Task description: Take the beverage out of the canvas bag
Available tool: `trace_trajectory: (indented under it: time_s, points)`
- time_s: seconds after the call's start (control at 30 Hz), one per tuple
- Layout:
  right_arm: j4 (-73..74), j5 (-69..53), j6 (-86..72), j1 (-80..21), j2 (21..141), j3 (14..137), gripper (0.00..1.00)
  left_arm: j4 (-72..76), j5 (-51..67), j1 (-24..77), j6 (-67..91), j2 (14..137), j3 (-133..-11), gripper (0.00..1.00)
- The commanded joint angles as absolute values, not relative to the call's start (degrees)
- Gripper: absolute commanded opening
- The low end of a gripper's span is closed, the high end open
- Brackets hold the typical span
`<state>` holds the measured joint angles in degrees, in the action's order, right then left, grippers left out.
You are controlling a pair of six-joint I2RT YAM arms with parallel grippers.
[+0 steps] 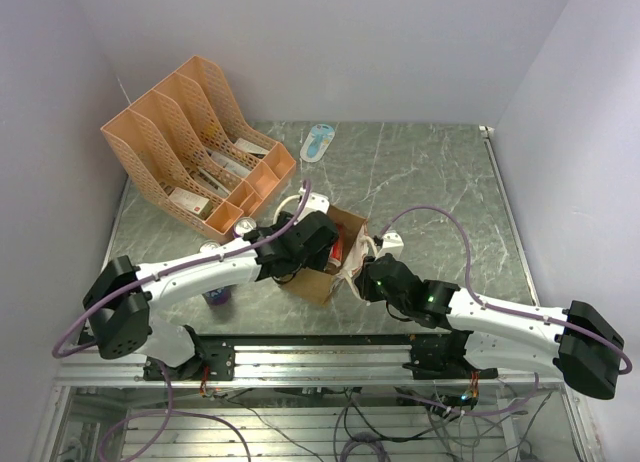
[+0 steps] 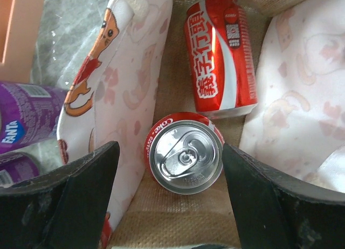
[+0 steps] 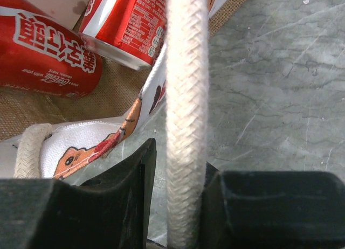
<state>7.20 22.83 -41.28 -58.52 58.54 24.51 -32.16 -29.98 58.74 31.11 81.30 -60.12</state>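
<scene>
One canvas bag (image 1: 312, 282) is seen at the centre of the top view, standing with its mouth spread on the marbled table (image 1: 430, 182). Inside it two are counted, both red: one upright can (image 2: 186, 158) at the lower middle of the left wrist view, and one lying can (image 2: 221, 55) on its side at the upper middle. The left gripper (image 2: 170, 152) is released, one finger set at each side of the upright can with a gap left on both sides. The right gripper (image 3: 183, 179) is part open at one cream rope handle (image 3: 187, 87) of the bag. Two purple cans (image 2: 27, 117) are seen outside the bag at the left edge of the left wrist view, and one orange file rack (image 1: 190, 152) at the upper left of the top view.
</scene>
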Motion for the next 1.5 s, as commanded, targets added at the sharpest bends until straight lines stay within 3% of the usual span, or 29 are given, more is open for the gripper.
trace_trajectory:
  time_s: [0.0, 0.47, 0.9, 1.07, 1.47]
  points:
    - [9.6, 22.6, -40.2, -58.8, 58.6, 23.4, 0.24, -36.5, -27.6, 58.4, 31.0, 86.2, -58.7, 0.87]
    - [9.4, 22.8, -40.1, -58.7, 57.5, 22.8, 0.24, -35.3, -26.1, 58.4, 30.6, 92.0, -60.2, 0.85]
    - [6.2, 17.5, -36.8, -59.1, 57.1, 22.2, 0.24, -31.5, -24.5, 58.4, 30.7, 80.7, -52.0, 0.85]
    - [-0.9, 7.3, -32.4, -60.1, 55.6, 19.5, 0.24, -27.2, -21.2, 58.4, 29.0, 80.4, -50.2, 0.87]
    - [-0.7, 9.8, -33.1, -60.3, 57.0, 19.5, 0.24, -27.2, -15.6, 58.3, 24.7, 80.5, -53.6, 1.0]
